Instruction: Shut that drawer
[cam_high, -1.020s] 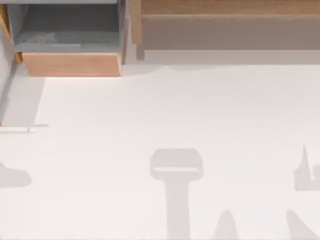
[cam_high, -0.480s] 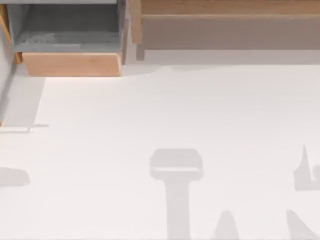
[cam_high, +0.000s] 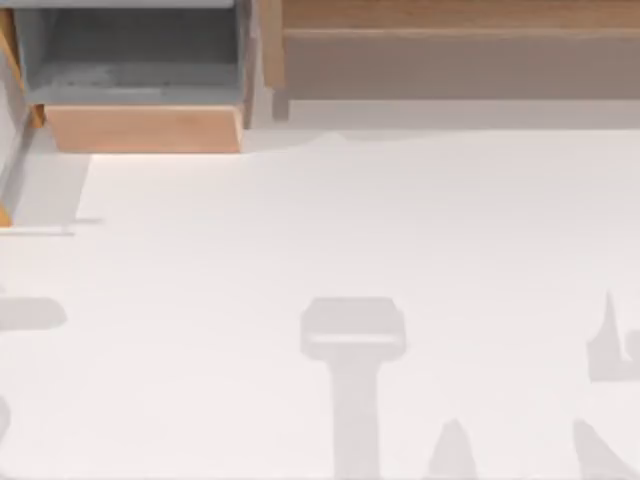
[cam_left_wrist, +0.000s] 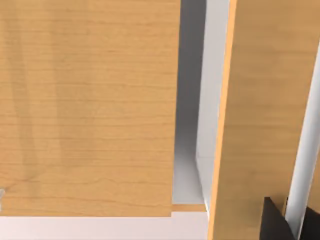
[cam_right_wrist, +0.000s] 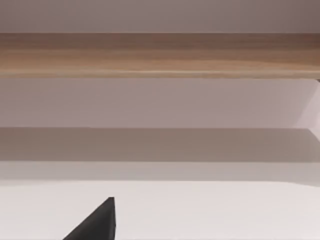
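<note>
The drawer stands pulled out at the table's far left. Its light tan front panel (cam_high: 145, 128) faces the open table and its grey inside (cam_high: 130, 50) is bare. In the left wrist view a tan wooden face (cam_left_wrist: 90, 105) is seen from very close, with a grey gap (cam_left_wrist: 190, 100) beside it and a second tan board (cam_left_wrist: 260, 100). A dark piece of my left gripper (cam_left_wrist: 278, 222) shows at that view's edge; whether it touches the wood cannot be told. A dark tip of my right gripper (cam_right_wrist: 97, 222) hangs over the white table, well short of the shelf.
The long wooden shelf unit (cam_high: 450, 40) runs along the back right, its tan end board (cam_high: 270, 45) just beside the drawer; it appears as the tan shelf edge (cam_right_wrist: 160, 55) in the right wrist view. Arm shadows lie on the white tabletop (cam_high: 350, 220).
The arm shadow at the table's left edge has slid toward the back, nearer the drawer. The drawer front and the right arm's shadows have not visibly shifted.
</note>
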